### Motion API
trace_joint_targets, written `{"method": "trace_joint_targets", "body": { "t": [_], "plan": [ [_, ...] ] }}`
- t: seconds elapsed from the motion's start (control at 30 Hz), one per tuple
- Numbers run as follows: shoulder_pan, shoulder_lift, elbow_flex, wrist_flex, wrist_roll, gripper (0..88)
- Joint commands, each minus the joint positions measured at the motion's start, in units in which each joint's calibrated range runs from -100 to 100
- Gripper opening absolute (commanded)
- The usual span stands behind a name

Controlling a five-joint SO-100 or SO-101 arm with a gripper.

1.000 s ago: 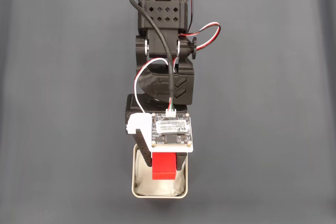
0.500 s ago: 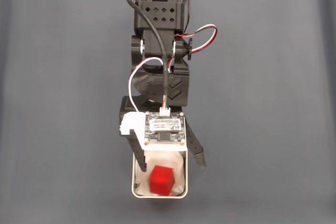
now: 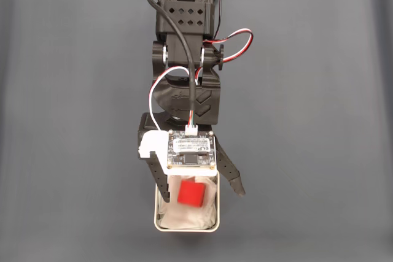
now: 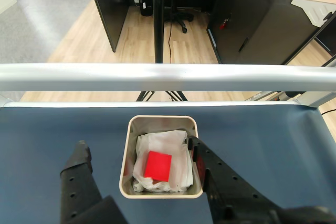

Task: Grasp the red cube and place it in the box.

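The red cube lies on the white lining inside the box, a light grey square tin at the bottom middle of the fixed view. My gripper hovers over the box's near end, open, its black fingers spread wide on either side of the tin. Nothing is between them. In the wrist view the left finger stands clear of the box and the right finger overlaps its right wall.
The dark grey mat spreads free on both sides of the arm. In the wrist view a silver rail marks the table's far edge just beyond the box, with an office floor and desks behind.
The gripper opened and let go of the red cube, which dropped onto the lining in the box. The fingers spread wider and the arm drew back slightly.
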Motion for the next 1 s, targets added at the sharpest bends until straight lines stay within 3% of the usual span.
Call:
{"method": "trace_joint_targets", "body": {
  "t": [0.0,0.33,0.57,0.77,0.97],
  "plan": [
    [0.7,-0.5,-2.5,-1.2,-0.6,42.1],
    [0.7,-0.7,-2.3,-1.2,-0.9,40.4],
    [-0.1,-4.0,-2.7,0.5,-0.3,0.0],
    [-0.9,-17.4,-0.3,4.2,-1.7,0.0],
    [-2.1,-40.8,23.2,4.3,-0.3,0.0]
  ]
}}
